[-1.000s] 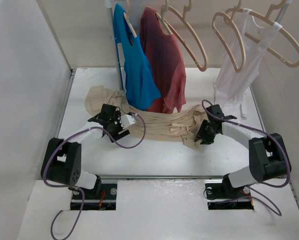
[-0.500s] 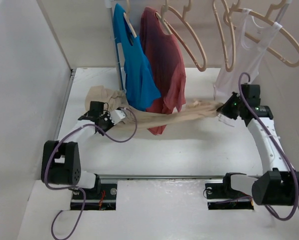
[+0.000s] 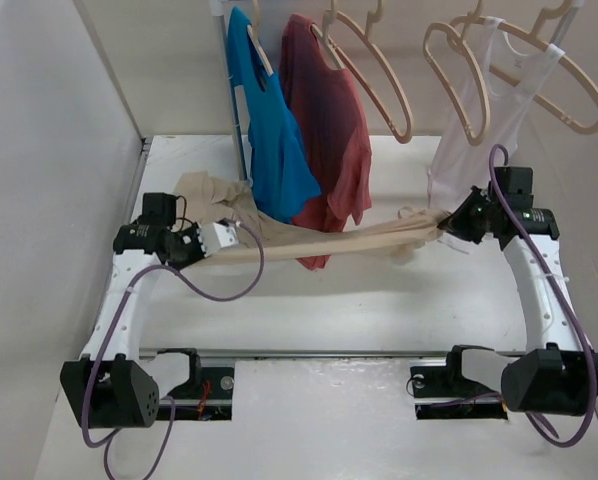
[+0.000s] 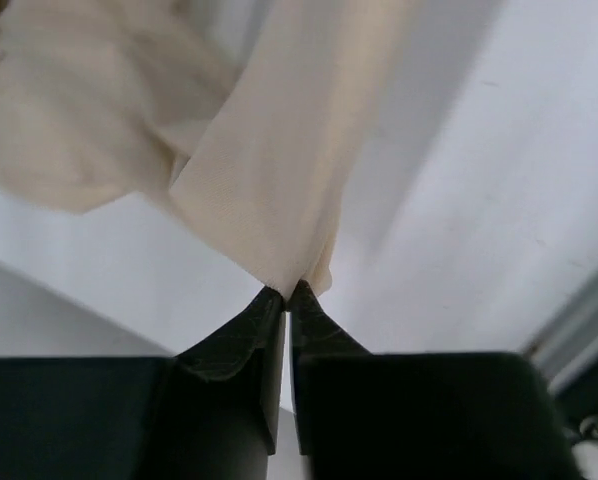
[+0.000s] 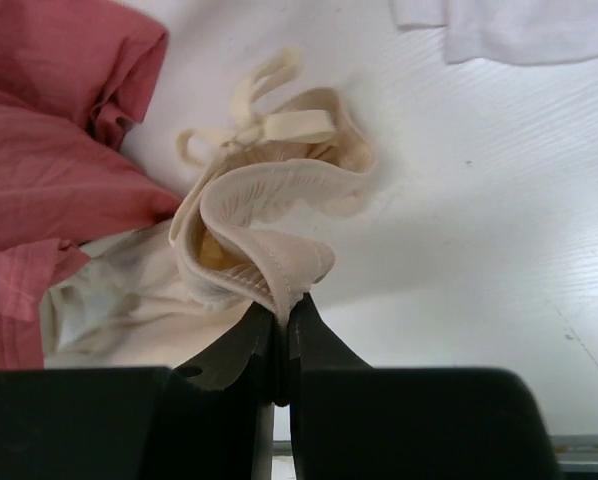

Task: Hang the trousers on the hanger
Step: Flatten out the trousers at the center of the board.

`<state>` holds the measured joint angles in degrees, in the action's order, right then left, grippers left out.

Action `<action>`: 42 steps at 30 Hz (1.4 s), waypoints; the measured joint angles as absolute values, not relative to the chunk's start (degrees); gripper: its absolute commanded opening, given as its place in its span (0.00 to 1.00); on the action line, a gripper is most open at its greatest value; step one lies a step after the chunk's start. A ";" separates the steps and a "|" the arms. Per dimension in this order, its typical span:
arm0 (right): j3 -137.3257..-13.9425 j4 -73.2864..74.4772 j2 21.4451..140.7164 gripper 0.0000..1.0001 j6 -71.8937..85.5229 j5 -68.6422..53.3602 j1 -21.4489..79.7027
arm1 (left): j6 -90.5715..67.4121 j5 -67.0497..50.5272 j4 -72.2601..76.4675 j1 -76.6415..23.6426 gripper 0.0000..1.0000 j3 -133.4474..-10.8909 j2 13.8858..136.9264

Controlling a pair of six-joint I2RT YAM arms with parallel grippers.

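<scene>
I have both arms clamped on the trousers, which hang stretched between them as a narrow beige band across the middle of the desk. The left gripper is clenched on the fabric at the band's left end; in its wrist view the fingertips meet with a pinch of thin cloth fanning out ahead of them. The right gripper is clenched on the other end, close to the desk's right edge, and its wrist view shows the gathered waistband and a drawstring bow folded just beyond the tips. The long axis runs left to right, roughly parallel to the near edge, with the waist end pointing right. Beyond the left gripper the rest of the legs lies bunched in a loose heap towards the far left corner. Midway, the hem of the red T-shirt overlaps the band, with a blue shirt beside it. An empty hanger hangs over the far edge, well apart from the trousers, and a white vest hangs near the right gripper.
</scene>
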<state>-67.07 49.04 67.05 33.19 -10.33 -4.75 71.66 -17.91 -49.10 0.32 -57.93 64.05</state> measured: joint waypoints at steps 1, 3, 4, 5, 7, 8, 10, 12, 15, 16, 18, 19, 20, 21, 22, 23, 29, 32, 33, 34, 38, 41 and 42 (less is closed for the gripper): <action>-67.02 49.34 66.76 0.00 33.17 -10.24 -5.54 | 72.73 -18.00 -51.35 -0.91 0.19 -57.30 63.51; -67.02 49.76 66.37 0.00 33.15 -9.85 -7.64 | 74.13 -18.02 -54.98 -3.97 0.33 -55.09 62.83; -67.02 49.76 66.22 0.00 33.15 -9.58 -8.84 | 74.59 -18.04 -56.71 -5.45 0.37 -53.93 62.81; -67.02 49.76 66.17 0.00 33.04 -9.37 -9.87 | 74.83 -18.17 -58.11 -6.61 0.44 -52.90 62.85; -67.02 49.91 66.17 0.00 32.80 -8.78 -11.66 | 74.91 -19.33 -60.14 -7.44 0.55 -51.81 63.24; -67.02 50.04 66.19 0.00 32.71 -8.43 -12.38 | 74.19 -20.01 -60.12 -7.46 0.55 -51.75 63.57; -67.02 50.13 66.19 0.00 32.47 -7.84 -13.26 | 71.61 -20.99 -57.17 -7.46 0.58 -51.70 64.55; -67.05 50.06 66.39 0.00 32.29 -7.73 -13.74 | 67.75 -21.41 -51.05 -7.60 0.58 -50.81 66.04; -67.02 50.00 67.20 0.00 32.12 -7.84 -13.87 | 61.17 -21.32 -41.60 -7.97 0.64 -49.06 69.80; -67.02 49.89 67.66 0.00 32.08 -7.94 -13.87 | 57.82 -21.21 -37.10 -8.23 0.64 -48.49 71.81; -66.87 49.65 67.75 0.00 32.03 -7.92 -13.87 | 54.17 -20.58 -32.38 -8.75 0.67 -48.40 74.54; -66.70 49.47 67.75 0.00 31.90 -7.90 -13.87 | 52.69 -20.08 -29.56 -9.10 0.69 -48.40 76.23; -66.59 49.36 67.75 0.00 31.92 -7.84 -13.87 | 51.83 -19.44 -27.14 -9.41 0.70 -48.40 77.95; -66.50 49.34 67.75 0.00 31.88 -7.79 -13.87 | 51.37 -18.76 -24.97 -9.61 0.72 -48.40 79.68; -66.35 49.19 67.75 0.00 31.88 -7.75 -13.87 | 51.33 -17.98 -22.98 -9.89 0.74 -48.34 81.25; -66.06 48.97 67.61 0.00 31.73 -7.73 -13.87 | 51.29 -17.19 -21.32 -10.15 0.77 -48.31 82.72; -64.18 48.42 67.46 0.00 31.46 -7.68 -13.87 | 51.81 -12.97 -13.87 -11.92 0.48 -47.13 87.66; -63.81 48.38 67.44 0.00 31.31 -7.68 -13.87 | 51.59 -12.21 -11.94 -12.40 0.00 -47.24 89.01; -63.79 48.38 67.44 0.00 31.29 -7.68 -13.87 | 51.62 -12.10 -11.99 -12.43 0.00 -47.22 89.25; -63.79 48.36 67.42 0.00 31.29 -7.60 -13.87 | 51.68 -12.16 -12.19 -12.29 0.00 -47.20 89.36; -63.99 48.34 67.42 0.00 31.00 -6.70 -13.87 | 51.59 -12.21 -16.14 -8.14 0.00 -47.29 83.96; -65.25 48.34 67.44 0.00 30.74 -6.37 -13.87 | 52.18 -11.18 -22.04 -3.38 0.00 -50.81 77.10; -65.98 48.31 67.48 0.00 30.59 -6.46 -13.87 | 52.53 -10.48 -23.83 -1.87 0.00 -53.34 75.11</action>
